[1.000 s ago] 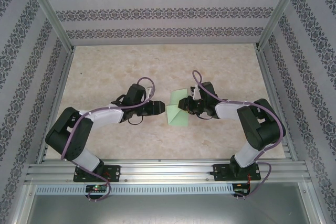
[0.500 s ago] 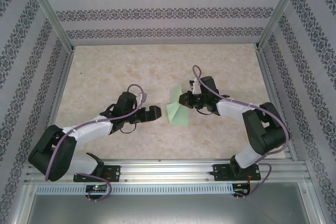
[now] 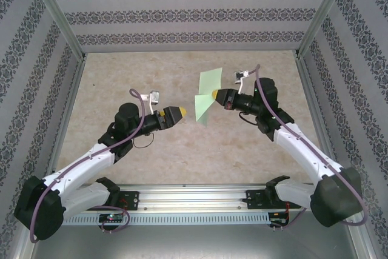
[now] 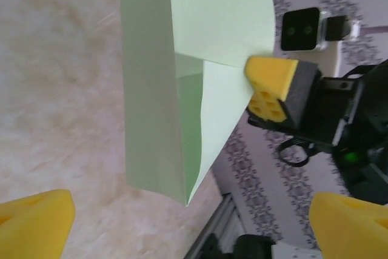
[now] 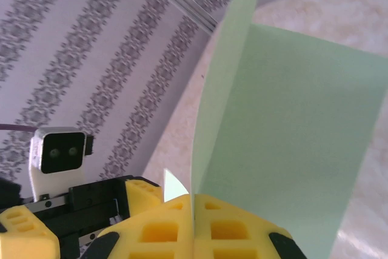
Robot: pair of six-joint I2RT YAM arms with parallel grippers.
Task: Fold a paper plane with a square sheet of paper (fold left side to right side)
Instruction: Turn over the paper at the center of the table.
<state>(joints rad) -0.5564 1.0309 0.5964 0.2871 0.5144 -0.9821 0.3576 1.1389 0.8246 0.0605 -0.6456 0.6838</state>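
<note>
Air lies between the sheet [image 3: 206,98] and the tabletop [image 3: 121,77]. The right tool [image 3: 217,96] has its pads pressed together on the sheet's right-hand side and holds it up over the middle, a little to the far right. From the right wrist view the yellow pads [image 5: 163,232] meet with the paper nipped between them, one leaf standing edge-on and a broader leaf spreading to the right. The sheet is already partly folded: the left wrist view shows a long fold line running down it and a flap lapped over the lower part. My guess is that it is lifted so the layers hang free for the other arm, which could not get under them on the flat.

The left tool [image 3: 176,113] sits just near-left of the sheet, apart from it, with its jaws spread wide and aimed at it. Its yellow fingertips [image 4: 36,222] sit at the bottom corners of its own view, with the paper beyond them. That reads to me as lined up to take the left edge and carry it over to the right.

The top edge and the pointed lower corner, which dips toward the near-left, touch nothing. Bare tabletop lies all round, the patterned walls [image 3: 36,59] are well apart, and the near rail [image 3: 194,198] lies well behind both tools. The tightest spot is the gap between the two tools, where so thin a sheet will probably bend.
</note>
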